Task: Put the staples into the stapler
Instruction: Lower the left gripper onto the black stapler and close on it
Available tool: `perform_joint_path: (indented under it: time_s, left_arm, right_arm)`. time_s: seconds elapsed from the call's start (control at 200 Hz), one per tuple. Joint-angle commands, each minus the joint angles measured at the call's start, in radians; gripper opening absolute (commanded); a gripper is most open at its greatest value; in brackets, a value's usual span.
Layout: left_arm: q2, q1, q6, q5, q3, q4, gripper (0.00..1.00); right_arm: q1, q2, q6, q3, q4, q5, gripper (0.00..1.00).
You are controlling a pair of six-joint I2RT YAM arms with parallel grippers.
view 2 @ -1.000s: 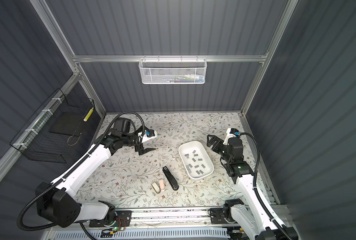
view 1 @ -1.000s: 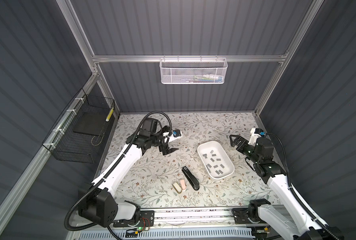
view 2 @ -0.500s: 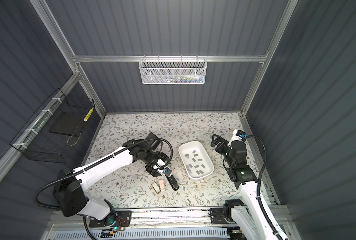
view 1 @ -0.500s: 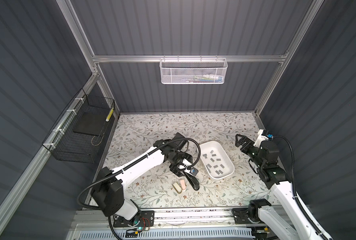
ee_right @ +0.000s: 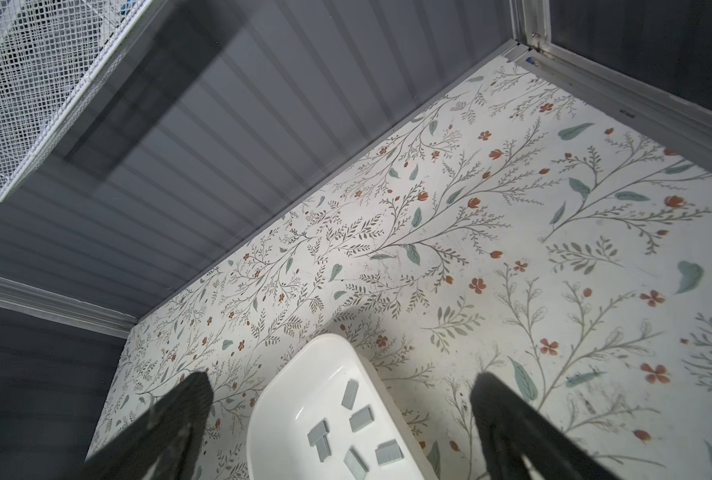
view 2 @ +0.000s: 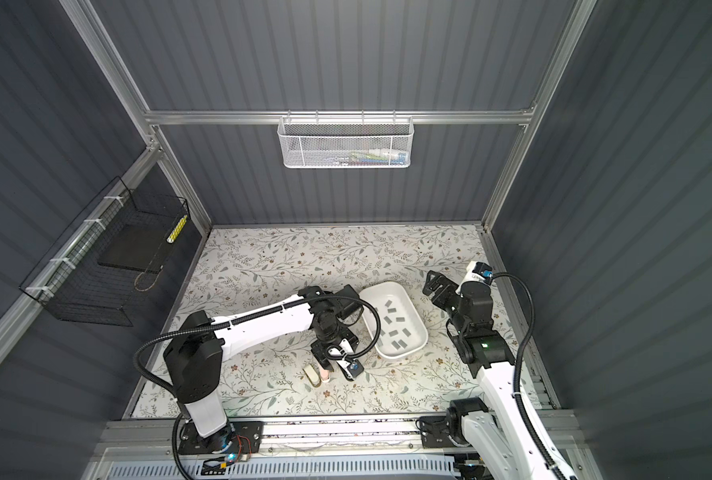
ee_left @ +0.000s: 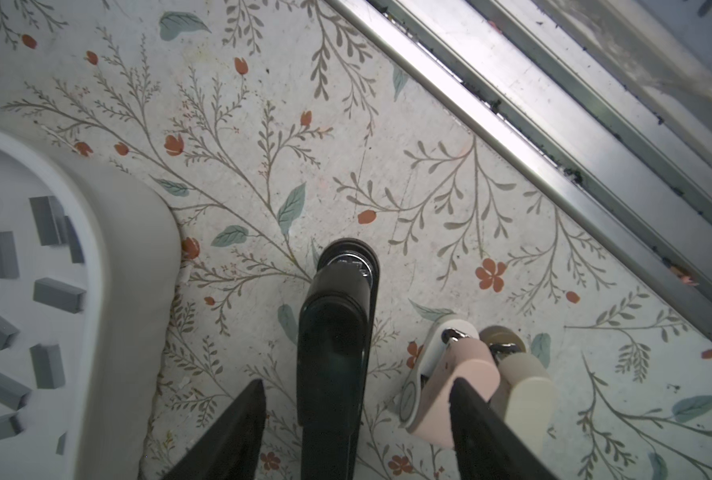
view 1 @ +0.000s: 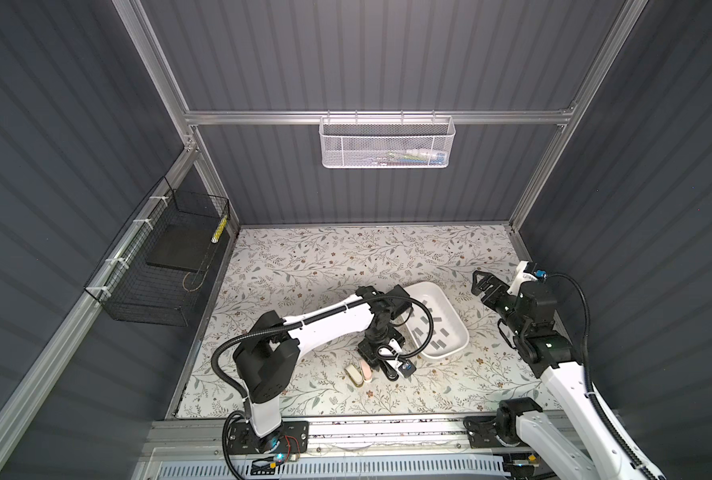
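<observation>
Floral-patterned tabletop point(view 1: 304, 266) boxed in by dark ribbed walls, aluminium framing at the corners. Hung on the back rail, white mesh basket point(view 1: 387, 143) with a few items inside, too small to identify; fixed to the left wall, black wire basket point(view 1: 159, 266) holding a dark flat slab. Right of centre on the tabletop in both top views, white tray point(view 1: 431, 286), with the staples point(view 1: 437, 332) scattered loose across its bottom as short grey strips. Just beside the tray's near-left corner, black stapler point(ee_left: 333, 332) lying flat, top arm down, apart from the tray wall. On its side away from the tray, pink stapler point(ee_left: 458, 374) and beige stapler point(ee_left: 524, 386) lying close together, touching or nearly so. Stretched across from the left and pointing down, left gripper point(ee_left: 356, 384) straddling the black stapler. Pincer moderately wide, one finger point(ee_left: 229, 428) on the tray side, the other overlapping the pink stapler's edge in the left wrist view, contact there impossible to tell. Clear gaps to the black body on both sides, nothing clamped. Off to the right, right gripper point(view 1: 484, 286) held above the tabletop just past the tray's far-right edge, angled toward the tray, pincer spread wide and empty, well apart from the staples.
</observation>
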Motion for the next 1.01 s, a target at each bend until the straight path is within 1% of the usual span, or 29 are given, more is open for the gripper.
perform_joint_path:
  time_s: [0.0,0.09,0.25,0.355,0.455,0.51,0.61,0.69,0.75,0.8,0.916,1.001]
  left_arm:
    - [0.042,-0.022,-0.021,-0.011,0.055,-0.074,0.73]
    - [0.072,-0.029,-0.046,-0.008,0.080,-0.082,0.74]
    - [0.099,-0.035,-0.063,-0.015,0.087,-0.087,0.74]
    - [0.112,-0.043,-0.060,-0.016,0.077,-0.084,0.69]
    - [0.129,-0.056,-0.068,-0.021,0.087,-0.097,0.57]
    - [0.141,-0.062,-0.078,-0.038,0.089,-0.095,0.56]
    - [0.153,-0.068,-0.090,-0.068,0.081,-0.068,0.57]
    - [0.140,-0.070,-0.091,-0.073,0.056,-0.025,0.60]
    - [0.134,-0.070,-0.083,-0.072,0.050,-0.015,0.60]
    - [0.134,-0.070,-0.081,-0.076,0.055,-0.016,0.57]
    - [0.145,-0.071,-0.079,-0.071,0.075,-0.033,0.45]
    - [0.159,-0.071,-0.079,-0.080,0.078,-0.036,0.44]
  right_arm:
    - [0.000,-0.005,0.001,0.011,-0.010,0.015,0.99]
    - [0.001,-0.007,0.001,0.010,-0.007,0.012,0.99]
    - [0.001,-0.005,0.001,0.011,-0.005,0.005,0.99]
    - [0.001,0.000,0.004,0.012,-0.003,0.000,0.99]
    - [0.001,0.002,0.006,0.014,-0.007,-0.003,0.99]
    - [0.001,0.002,0.007,0.015,-0.009,-0.001,0.99]
    - [0.001,0.004,0.007,0.014,-0.008,0.002,0.99]
    - [0.001,0.006,0.006,0.017,-0.009,0.003,0.99]
    - [0.001,0.006,0.006,0.016,-0.013,0.008,0.99]
    - [0.001,0.004,0.004,0.016,-0.014,0.013,0.99]
    - [0.001,0.001,0.004,0.018,-0.019,0.015,0.99]
    - [0.001,-0.002,0.004,0.016,-0.023,0.023,0.99]
